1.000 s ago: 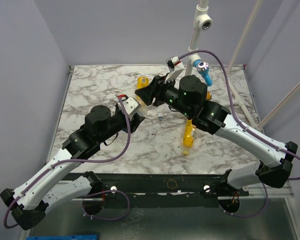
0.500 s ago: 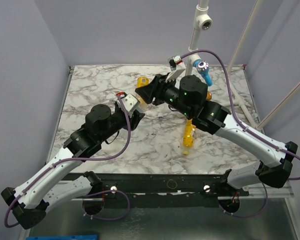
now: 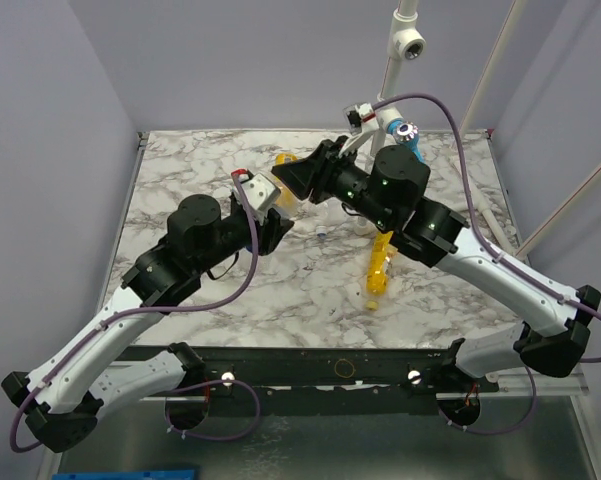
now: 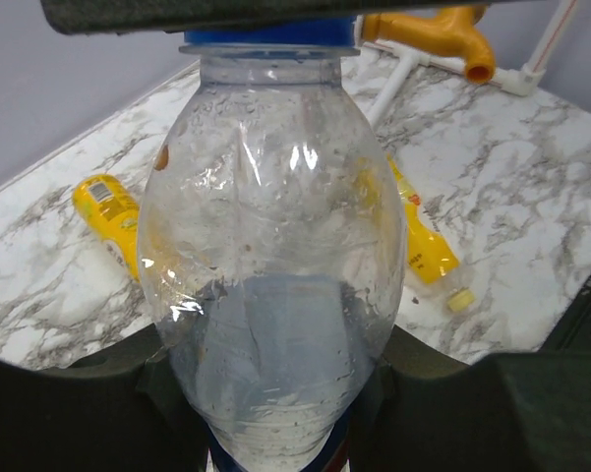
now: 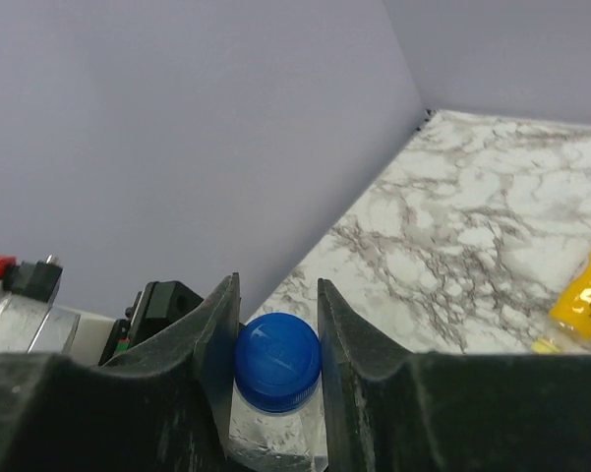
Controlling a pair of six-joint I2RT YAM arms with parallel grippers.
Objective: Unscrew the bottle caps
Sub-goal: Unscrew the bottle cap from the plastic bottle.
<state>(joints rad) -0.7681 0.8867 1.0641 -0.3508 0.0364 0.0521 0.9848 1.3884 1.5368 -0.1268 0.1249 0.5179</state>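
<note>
My left gripper (image 3: 268, 214) is shut on the lower body of a clear bottle (image 4: 275, 246) with a blue label and holds it upright above the table. Its blue cap (image 5: 277, 359) sits on the neck. My right gripper (image 5: 275, 329) is shut on that cap, a finger (image 5: 216, 344) touching each side; it comes in from the right in the top view (image 3: 292, 182). One yellow-orange bottle (image 3: 379, 268) lies on the table right of centre, its yellow cap (image 4: 460, 300) on. A second yellow bottle (image 3: 285, 160) lies behind the grippers. The plain clear bottle lies on the table.
A white pipe frame (image 3: 390, 70) with blue and orange fittings (image 3: 410, 138) rises at the back right. A small pale object (image 3: 322, 236) lies on the marble table (image 3: 180, 170) just right of the left gripper. Purple walls close in the back and the left.
Both grippers have shifted slightly toward the back of the table with the bottle between them, and the right wrist has risen a little. The left grip is unchanged; the right gripper has closed on the cap.
</note>
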